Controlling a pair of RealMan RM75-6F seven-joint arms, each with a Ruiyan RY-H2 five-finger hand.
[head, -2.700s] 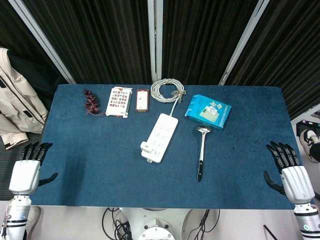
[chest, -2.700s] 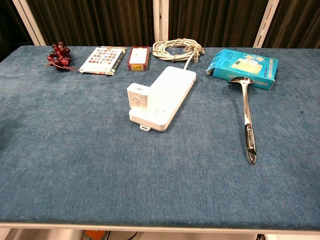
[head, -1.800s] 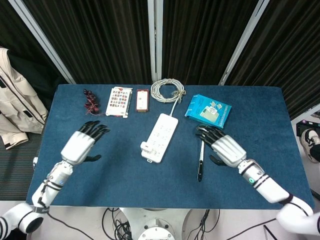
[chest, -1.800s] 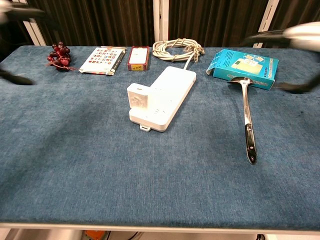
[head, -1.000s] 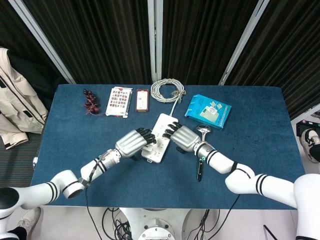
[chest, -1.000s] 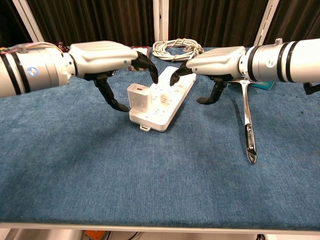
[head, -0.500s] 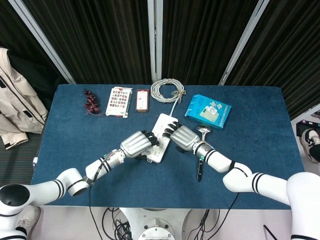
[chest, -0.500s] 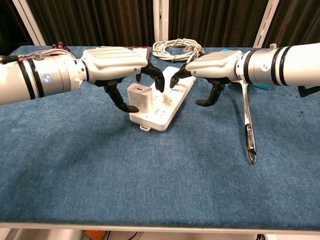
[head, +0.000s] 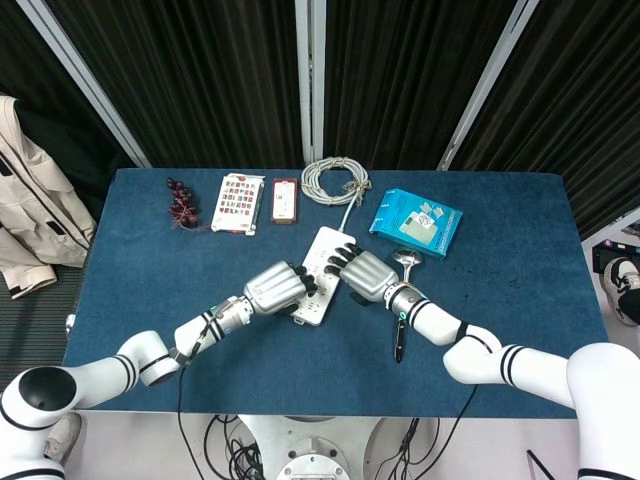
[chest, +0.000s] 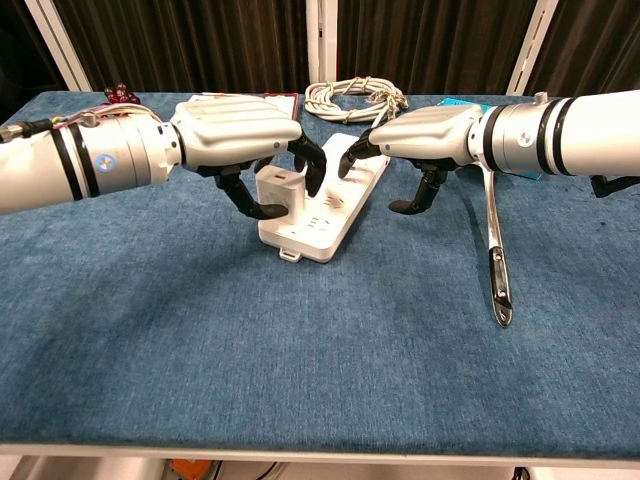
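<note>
Gripping the small white cube-shaped plug adapter (chest: 279, 190) on the white power strip (chest: 330, 208) mid-table, the left hand (chest: 240, 133) shows thumb and fingers closed around it only in the chest view; the right hand (chest: 425, 130) presses spread fingertips (chest: 350, 156) on the strip.

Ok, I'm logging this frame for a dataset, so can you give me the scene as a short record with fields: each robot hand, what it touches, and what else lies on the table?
left robot hand: fingers curled around the white adapter plugged into the power strip
right robot hand: fingertips over the strip's far end; contact not certain
surface: blue-covered table
beside right hand: ladle, lying flat
far edge: coiled cable, blue box, card sheet, small red pack, dark red berry sprig
</note>
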